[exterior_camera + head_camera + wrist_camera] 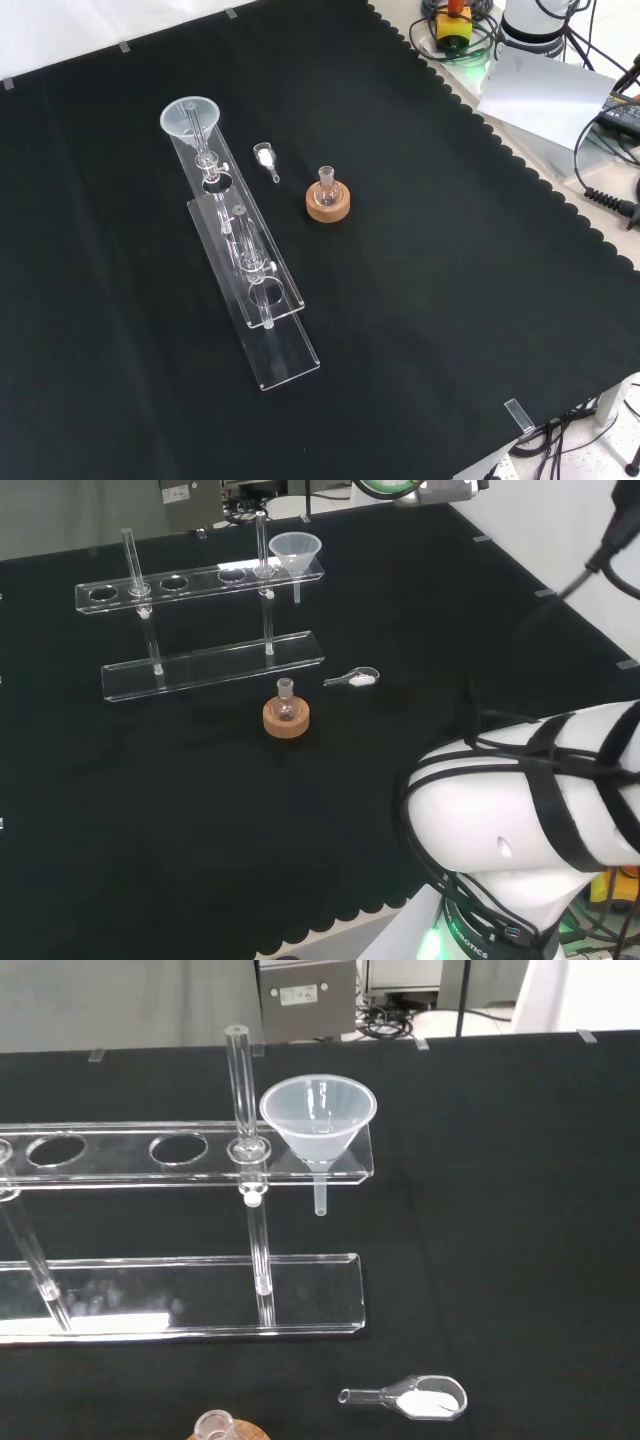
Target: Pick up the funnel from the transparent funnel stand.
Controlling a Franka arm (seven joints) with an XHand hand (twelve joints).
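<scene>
A clear plastic funnel (295, 552) sits in the end hole of the transparent funnel stand (200, 583), its stem hanging below the top shelf. In the front view the funnel (191, 118) is at the far end of the stand (250, 262). The wrist view looks at the funnel (319, 1122) seated upright in the stand's top shelf (150, 1150), beside one of the two upright rods. The other holes of the shelf hold nothing.
A small round flask (287, 706) rests on a cork ring (286, 720) in front of the stand. A clear scoop with white powder (357, 679) lies to its right. The arm's white links (540, 810) rise at lower right in the head view.
</scene>
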